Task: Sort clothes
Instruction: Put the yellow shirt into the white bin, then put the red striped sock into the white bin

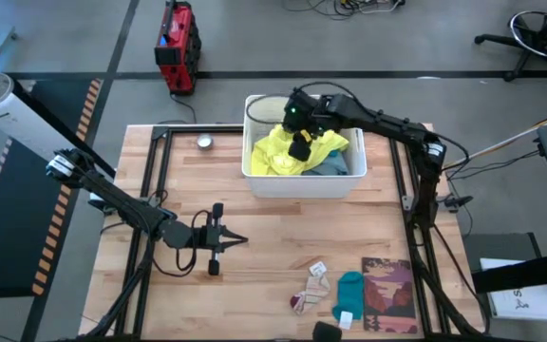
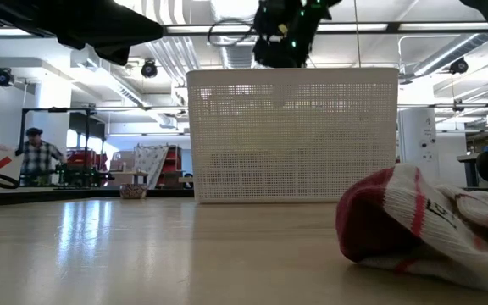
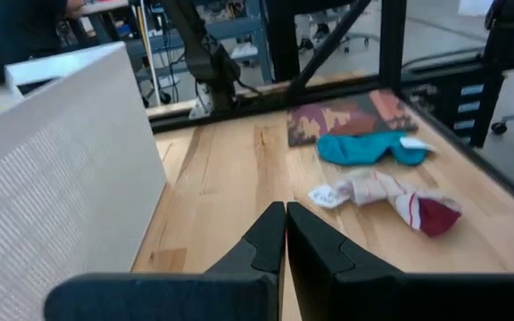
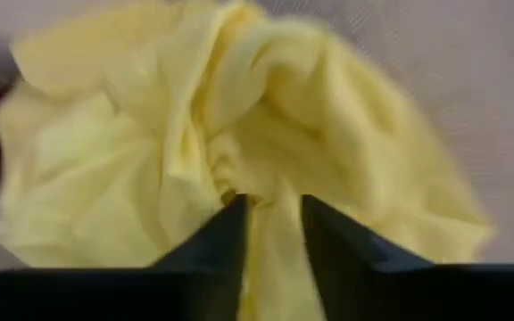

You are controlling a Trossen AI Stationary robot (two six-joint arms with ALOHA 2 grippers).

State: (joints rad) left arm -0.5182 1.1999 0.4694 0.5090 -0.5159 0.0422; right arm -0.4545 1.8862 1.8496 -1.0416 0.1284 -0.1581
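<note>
The right gripper [image 4: 270, 209] was closing on only 1 fold of the neon yellow garment [image 1: 288, 152] in the white basket [image 1: 302, 182] — a thin bite that could slip, or drag the grey-blue piece [image 1: 335, 166] out too — while the left gripper [image 1: 238, 240] waited closed and empty.

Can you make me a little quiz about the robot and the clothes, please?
1. True or false: the left gripper is holding the teal sock.
2. What colour is the garment that the right gripper is closing on in the white basket?
3. Which lies beside the printed mat? A the teal sock, B a shoe, C a hat.

Key: 1 false, it is shut on nothing over bare table; 2 yellow; 3 A.
</note>
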